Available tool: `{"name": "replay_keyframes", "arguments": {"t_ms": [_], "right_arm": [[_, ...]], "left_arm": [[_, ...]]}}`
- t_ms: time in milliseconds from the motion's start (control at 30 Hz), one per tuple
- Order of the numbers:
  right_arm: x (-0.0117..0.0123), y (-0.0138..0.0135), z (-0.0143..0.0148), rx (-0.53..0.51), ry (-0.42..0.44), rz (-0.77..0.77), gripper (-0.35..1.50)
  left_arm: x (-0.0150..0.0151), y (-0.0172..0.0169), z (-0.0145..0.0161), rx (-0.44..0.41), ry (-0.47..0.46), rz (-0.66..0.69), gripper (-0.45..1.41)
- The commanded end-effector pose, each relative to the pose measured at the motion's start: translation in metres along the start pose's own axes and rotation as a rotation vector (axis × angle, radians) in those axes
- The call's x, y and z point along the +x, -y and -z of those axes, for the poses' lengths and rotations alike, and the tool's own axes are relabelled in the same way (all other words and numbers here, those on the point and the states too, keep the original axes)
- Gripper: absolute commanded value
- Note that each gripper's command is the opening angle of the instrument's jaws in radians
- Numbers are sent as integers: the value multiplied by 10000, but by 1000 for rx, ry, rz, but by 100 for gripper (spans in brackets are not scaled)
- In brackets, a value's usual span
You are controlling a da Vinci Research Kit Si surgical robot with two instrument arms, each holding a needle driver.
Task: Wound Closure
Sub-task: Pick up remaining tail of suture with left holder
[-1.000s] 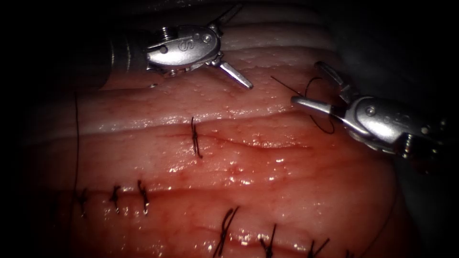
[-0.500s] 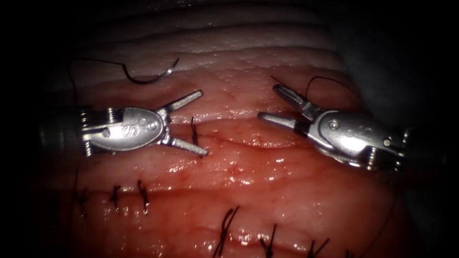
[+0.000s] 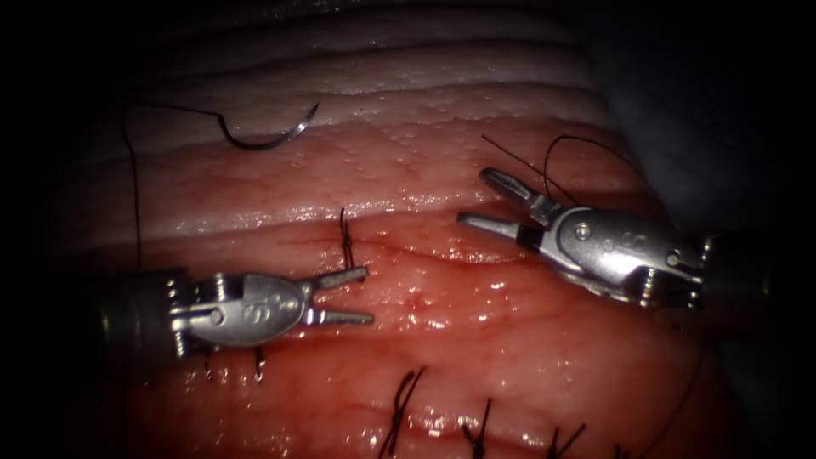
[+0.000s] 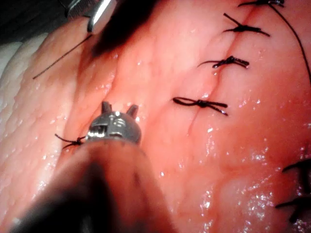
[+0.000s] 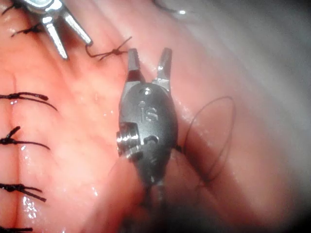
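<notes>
Since half a second ago, the left tool (image 3: 344, 296) has dropped from beside the knot toward the lower left of the endoscope frame, and its jaws have narrowed; the right tool (image 3: 486, 198) has shifted only slightly. Now the left tool is lying low over the tissue (image 3: 476, 340), its two jaws slightly parted and gripping nothing, the upper tip sitting just below the tied stitch (image 3: 346, 244) that is crossing the cut (image 3: 442, 252). Reaching in from the right of the frame, the right tool is holding its jaws spread wide and empty, with the tips hovering right of the stitch, above the cut. Free on the pale upper tissue, the curved needle (image 3: 268, 136) is lying in the upper left of the frame, well apart from both tools and not in the tissue. From its blunt end the thread (image 3: 136, 195) is arching left and then running down the left edge of the frame. A loose loop of thread (image 3: 586, 144) is curling behind the right tool. Rows of finished stitches (image 3: 404, 408) are showing along the bottom of the frame. Close up, the right wrist view is showing the right tool (image 5: 149, 63) with its jaws parted near the stitch (image 5: 111, 52); the left wrist view is showing the left tool (image 4: 118, 108) over glistening tissue (image 4: 160, 58).
</notes>
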Motion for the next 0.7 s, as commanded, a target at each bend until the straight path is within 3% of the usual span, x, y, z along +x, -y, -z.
{"name": "replay_keyframes", "arguments": {"t_ms": [33,333,700], "right_arm": [[-3,3,-8,1,-2,0,36],[-4,6,-10,2,2,1,36],[-9,7,-14,3,10,5,33]], "left_arm": [[-3,2,-9,1,1,8,-11],[-20,13,-20,14,11,43,-6],[-14,12,-18,8,8,52,-11]]}}
